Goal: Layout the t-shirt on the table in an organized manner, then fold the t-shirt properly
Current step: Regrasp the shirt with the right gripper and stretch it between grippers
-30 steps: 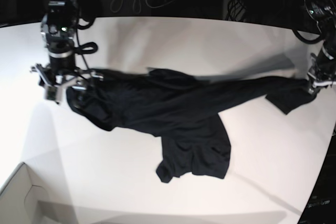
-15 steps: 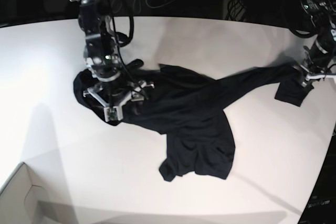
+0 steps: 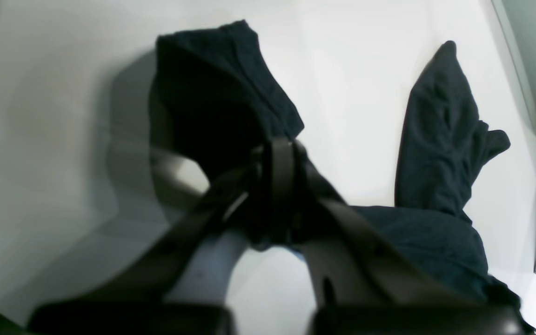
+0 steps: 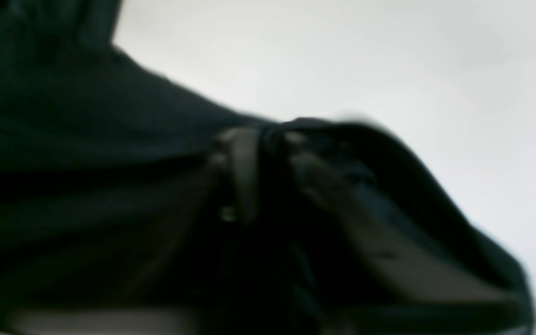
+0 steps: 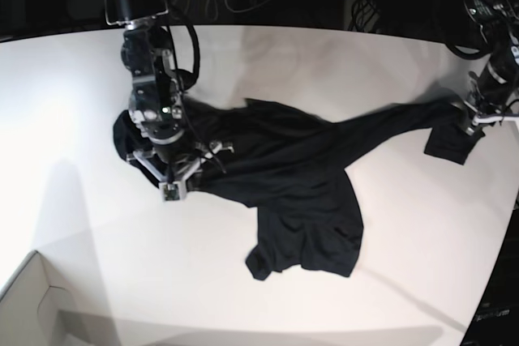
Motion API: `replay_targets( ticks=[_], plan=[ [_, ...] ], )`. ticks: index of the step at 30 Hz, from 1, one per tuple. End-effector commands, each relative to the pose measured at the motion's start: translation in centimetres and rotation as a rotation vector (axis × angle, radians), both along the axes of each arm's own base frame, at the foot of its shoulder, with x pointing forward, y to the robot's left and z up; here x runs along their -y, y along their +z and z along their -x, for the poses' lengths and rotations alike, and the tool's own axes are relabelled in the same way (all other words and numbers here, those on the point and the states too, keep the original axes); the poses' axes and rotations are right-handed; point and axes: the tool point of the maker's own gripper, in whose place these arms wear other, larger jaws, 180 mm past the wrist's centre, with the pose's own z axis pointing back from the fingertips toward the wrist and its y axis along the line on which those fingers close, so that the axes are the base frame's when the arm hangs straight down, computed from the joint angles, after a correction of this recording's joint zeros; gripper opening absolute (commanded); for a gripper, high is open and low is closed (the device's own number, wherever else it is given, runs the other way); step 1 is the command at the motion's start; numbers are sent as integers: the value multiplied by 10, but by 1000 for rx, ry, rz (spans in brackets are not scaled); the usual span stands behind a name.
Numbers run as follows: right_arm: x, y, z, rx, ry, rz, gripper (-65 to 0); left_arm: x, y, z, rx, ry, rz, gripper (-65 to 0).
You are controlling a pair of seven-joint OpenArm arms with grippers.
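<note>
On the table (image 5: 268, 62), your left gripper (image 5: 474, 123) pinches the t-shirt (image 5: 284, 168) and your right gripper is closing on it; bare white surface lies all around that garment.

Even overhead light; the table (image 5: 340, 62) reads bright white with mild glare at base-view left. Soft shadows near the t-shirt (image 5: 284, 168). Right wrist view heavily blurred (fabric detail lost). Left wrist foreground out of focus, edges curved.

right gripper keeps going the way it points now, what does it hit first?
Right gripper points down, closing on the t-shirt. Straight on, it likely presses that fabric onto the table beneath; the gap is unclear.
</note>
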Motion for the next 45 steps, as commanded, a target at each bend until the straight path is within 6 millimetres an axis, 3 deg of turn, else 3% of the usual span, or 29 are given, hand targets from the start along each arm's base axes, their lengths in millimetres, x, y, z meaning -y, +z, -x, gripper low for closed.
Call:
replay_targets(
  ticks=[1, 7, 10, 16, 20, 21, 23, 26, 30, 33, 39, 45],
  plan=[
    [2, 32, -11, 106, 2, -3, -650, -4, 15, -8, 47, 1, -10, -649],
    [13, 121, -8, 338, 14, 28, -650, -4, 23, -16, 76, 1, -13, -649],
    [20, 156, -17, 416, 20, 59, -650, -4, 28, -23, 94, 2, -9, -649],
    [65, 225, -44, 548, -82, 103, -650, 0, 56, -53, 184, -12, -10, -649],
    [89, 270, -32, 661, -120, 154, -650, 18, 69, -73, 224, -66, -7, -649],
    [93, 273, -23, 672, -125, 168, -650, 19, 73, -76, 234, -69, -10, -649],
    [102, 270, -5, 670, -137, 192, -650, 28, 74, -80, 238, -94, -10, -649],
    [110, 248, 15, 645, -143, 212, -650, 41, 77, -84, 243, -132, -13, -649],
    [135, 221, 53, 652, -186, 259, -650, 52, 84, -81, 255, -169, -35, -649],
    [137, 200, 74, 617, -172, 276, -650, 55, 79, -78, 245, -168, -25, -649],
    [155, 143, 115, 458, -260, 259, -650, 54, 33, -49, 119, -155, 12, -649],
    [173, 103, 140, 335, -362, 239, -650, 56, -23, -30, -21, -132, 97, -645]
  ],
)
